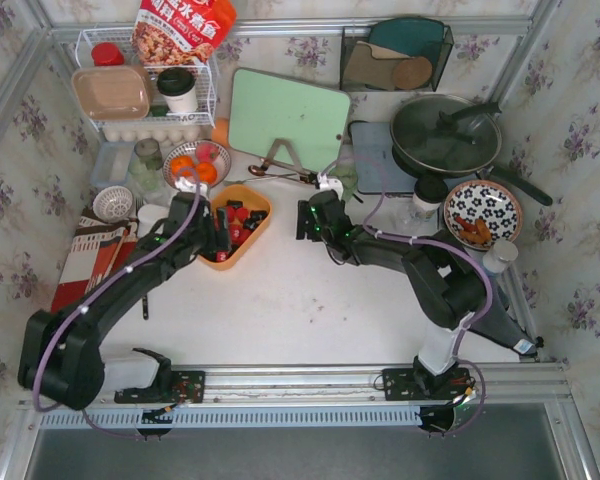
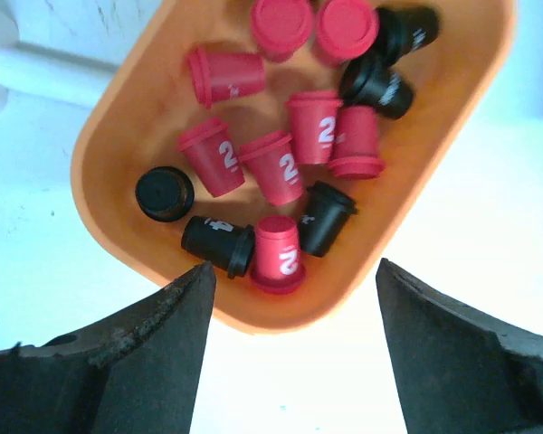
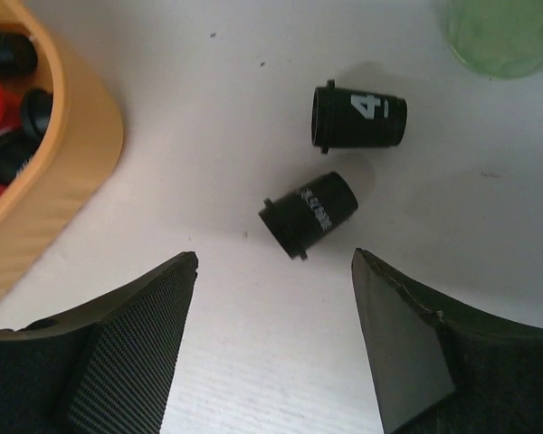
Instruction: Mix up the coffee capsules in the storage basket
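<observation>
found two black coffee capsules [image 3: 308,215] loose on the table [image 3: 489,217], outside the storage basket [image 3: 72,145]. placed both ahead of the right gripper [image 3: 273,258]: the closer one just beyond its fingertips and roughly centred between them, the other, marked 4, farther off and a little to the right. read the closer one as lying on its side, long axis slanted, flanged end down and left toward the gripper, closed end up and right. read the farther one as lying crosswise, flange to the left. saw the basket's corner to the left of both in the right wrist view, near but not touching. saw the right gripper's jaws apart with nothing between them. saw the left gripper [image 2: 291,271] likewise spread and empty, hovering over the near end of the basket. judged the right arm the nearer to the two strays, and judged a small wrist turn needed so the jaws would close across the slanted body rather than along it. counted in the basket, from the left wrist view, eight red and five black, thirteen in all, jumbled, with the far end cut off by the frame. counted two black outside.
</observation>
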Available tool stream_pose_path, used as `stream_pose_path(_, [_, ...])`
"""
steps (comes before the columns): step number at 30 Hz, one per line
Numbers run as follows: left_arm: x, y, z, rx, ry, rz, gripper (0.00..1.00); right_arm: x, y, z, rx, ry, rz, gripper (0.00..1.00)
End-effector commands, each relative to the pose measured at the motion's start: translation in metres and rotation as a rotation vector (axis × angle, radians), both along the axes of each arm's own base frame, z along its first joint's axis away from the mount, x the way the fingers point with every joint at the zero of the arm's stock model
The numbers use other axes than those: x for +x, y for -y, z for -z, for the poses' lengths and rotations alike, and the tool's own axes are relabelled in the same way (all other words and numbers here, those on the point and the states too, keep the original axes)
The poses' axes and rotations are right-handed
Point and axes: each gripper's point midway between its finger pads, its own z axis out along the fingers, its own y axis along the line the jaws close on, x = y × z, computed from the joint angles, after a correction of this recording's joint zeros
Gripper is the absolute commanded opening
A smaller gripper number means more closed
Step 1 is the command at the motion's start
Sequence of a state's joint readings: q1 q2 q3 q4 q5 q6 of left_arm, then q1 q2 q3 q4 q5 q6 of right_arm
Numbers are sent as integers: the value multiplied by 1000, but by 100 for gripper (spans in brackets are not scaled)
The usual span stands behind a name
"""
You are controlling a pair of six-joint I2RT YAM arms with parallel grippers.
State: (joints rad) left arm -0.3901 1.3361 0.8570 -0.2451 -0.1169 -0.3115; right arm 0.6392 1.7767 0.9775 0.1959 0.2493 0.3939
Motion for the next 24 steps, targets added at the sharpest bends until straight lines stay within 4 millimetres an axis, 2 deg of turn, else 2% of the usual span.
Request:
stream_pose_path(1, [-5,10,-41,-114,100,13,75,16,-2,0,36,-10,91,75])
stream_pose_path(7, [-36,18,-100,-244,178,72,78,31,4,5,35,-14,181,70])
stream_pose_path(13, [-73,15,-145,-224,165,186,79,39,7,11,13,-26,238,58])
stream_pose_path(19, [-100,0,-167,-153,226,270,83,38,11,27,-8,-78,286,54])
stream_pose_path(24, [-104,-23,-169,-32,286,249,90,32,11,36,5,-110,298,53])
